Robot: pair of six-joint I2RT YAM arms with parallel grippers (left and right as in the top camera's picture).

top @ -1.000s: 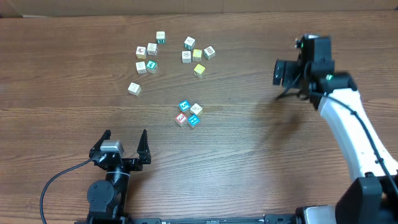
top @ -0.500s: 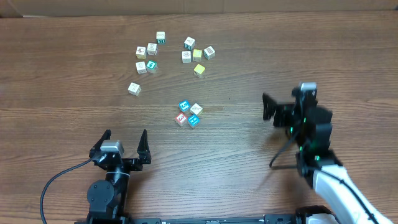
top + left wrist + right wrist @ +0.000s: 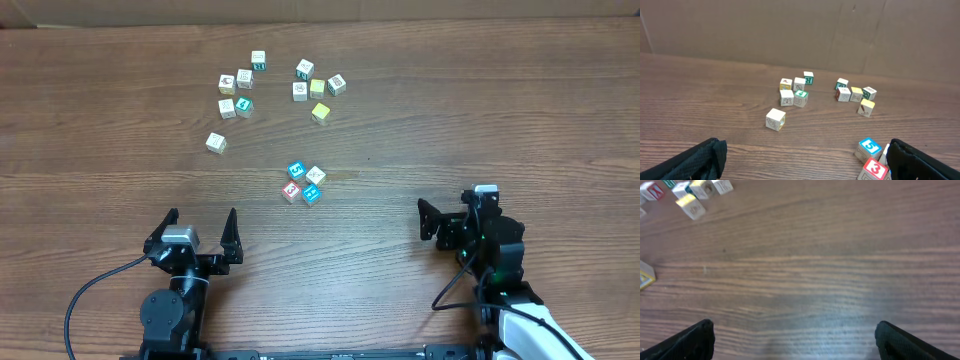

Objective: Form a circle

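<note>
The circle [image 3: 303,183] is a tight ring of four small cubes at the table's middle: a blue one [image 3: 296,170], a cream one [image 3: 316,175], a red one [image 3: 291,191] and a second blue one [image 3: 312,194]. My left gripper [image 3: 200,222] stands open near the front edge, down-left of the ring and apart from it. In the left wrist view the blue "5" cube [image 3: 869,147] and the red "3" cube [image 3: 875,170] sit just inside the right finger of the left gripper [image 3: 802,167]. My right gripper [image 3: 425,222] is open at the near right, over bare wood [image 3: 795,342].
A cluster of cream cubes with a teal one [image 3: 244,106] lies at the back left. A lone cube [image 3: 215,142] sits nearer. Another cluster with two yellow cubes [image 3: 318,88] lies back centre. A cardboard wall [image 3: 790,30] closes the far edge.
My right arm has swung from the back right of the table down to the near right, still open. The left arm and all cubes have stayed put.
</note>
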